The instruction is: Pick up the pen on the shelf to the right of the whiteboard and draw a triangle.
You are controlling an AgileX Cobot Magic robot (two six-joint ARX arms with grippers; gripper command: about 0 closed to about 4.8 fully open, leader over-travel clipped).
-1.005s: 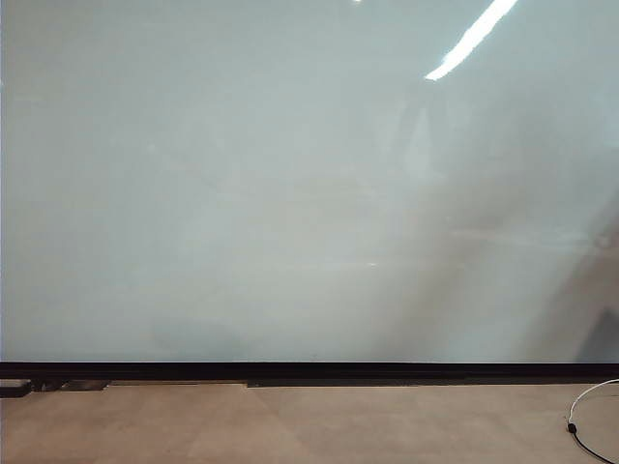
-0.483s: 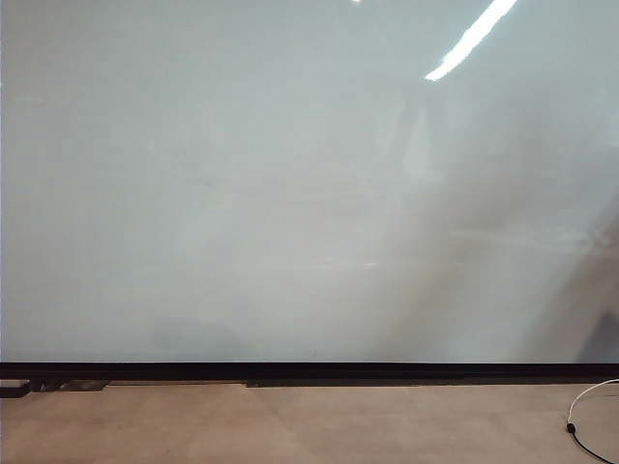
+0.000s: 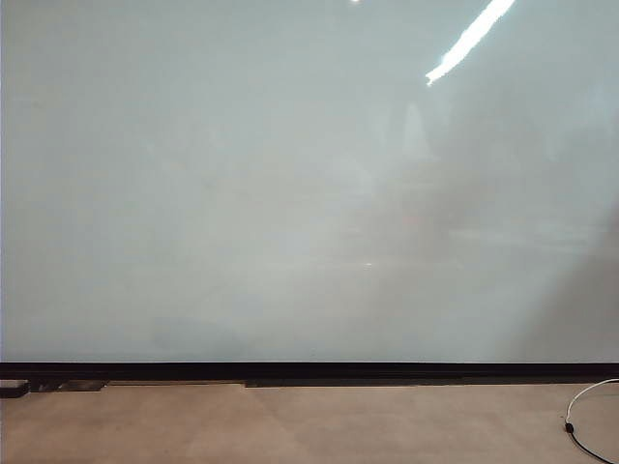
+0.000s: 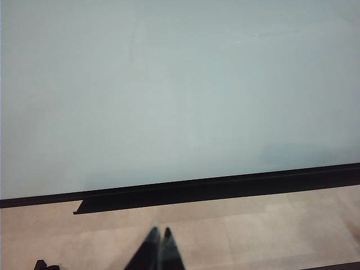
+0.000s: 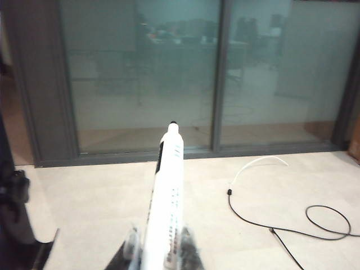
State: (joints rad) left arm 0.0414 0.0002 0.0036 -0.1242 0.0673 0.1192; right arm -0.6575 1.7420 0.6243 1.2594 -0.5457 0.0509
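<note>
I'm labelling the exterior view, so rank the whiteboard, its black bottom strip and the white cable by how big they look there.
1. whiteboard, fills most of the view
2. black strip, spans the width
3. white cable, only partly in view

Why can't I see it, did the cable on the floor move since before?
No. The cable lies in the same spot at the right edge, just below the whiteboard's black strip, in every exterior view.

White pen (image 5: pixel 167 208) w/ black tip, grey-white whiteboard (image 3: pixel 242 193)
</note>
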